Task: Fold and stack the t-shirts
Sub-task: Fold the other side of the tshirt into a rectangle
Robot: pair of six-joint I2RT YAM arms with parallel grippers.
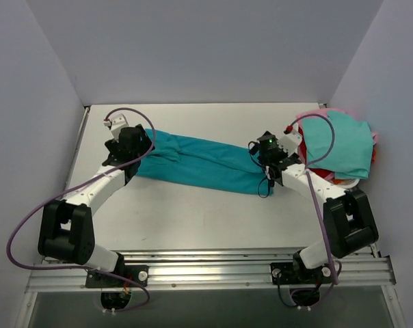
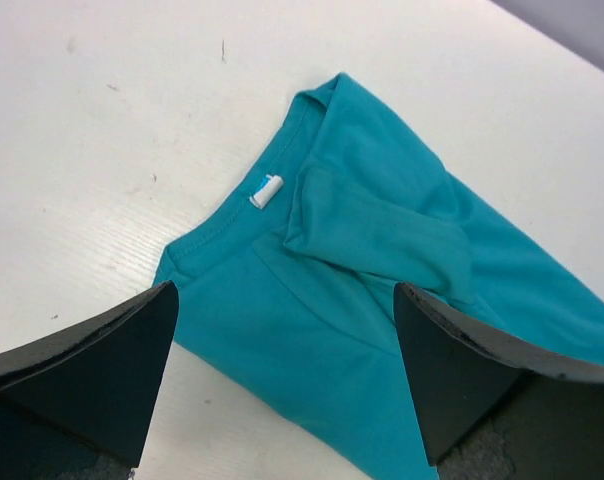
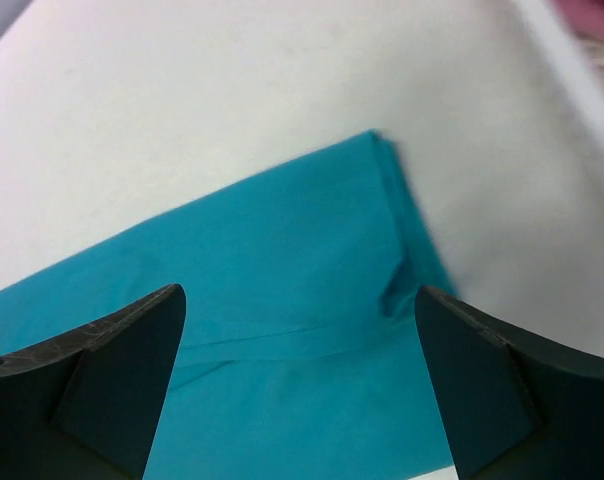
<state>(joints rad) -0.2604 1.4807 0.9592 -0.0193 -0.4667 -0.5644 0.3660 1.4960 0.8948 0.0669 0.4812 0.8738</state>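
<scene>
A deep teal-blue t-shirt lies on the white table, folded into a long narrow strip from left to right. My left gripper is open just above its left end, where the collar and a white label show; the cloth lies between the fingers, not held. My right gripper is open above the strip's right end, with a straight folded edge and corner in view. An aqua-green t-shirt lies on top of a heap with red and pink shirts at the right.
The heap of shirts sits in a white basket at the table's right edge, beside the right arm. Grey walls close in the table at the back and both sides. A metal rail runs along the near edge.
</scene>
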